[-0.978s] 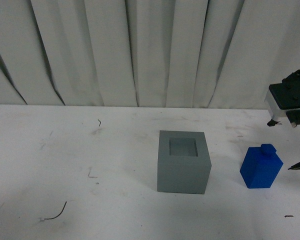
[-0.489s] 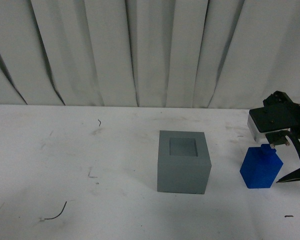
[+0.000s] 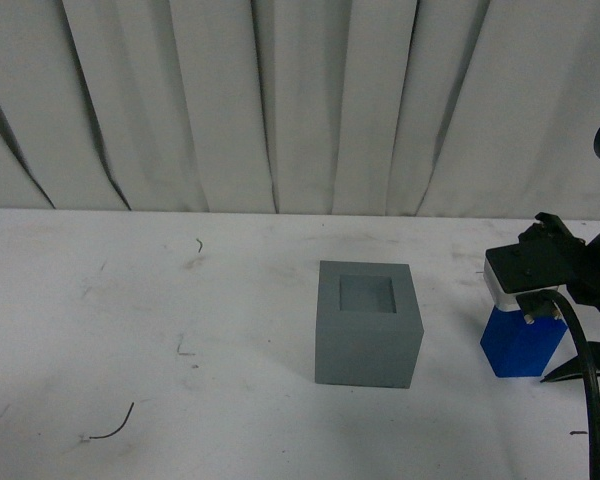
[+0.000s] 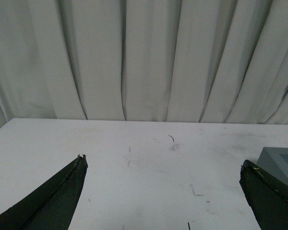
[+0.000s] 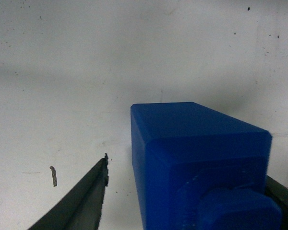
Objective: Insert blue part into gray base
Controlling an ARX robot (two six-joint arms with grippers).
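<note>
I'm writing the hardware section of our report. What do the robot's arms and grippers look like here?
The left gripper has two dark, matte fingers tapering to ragged points. The right gripper has similar ones. Its wrist carries a black housing with a white side, and a black cable loops from it.

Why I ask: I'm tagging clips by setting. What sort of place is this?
Probably a lab or test bench, not a home: a scuffed white table, a pleated white curtain as backdrop, and only the gray base and the blue part set out.
</note>
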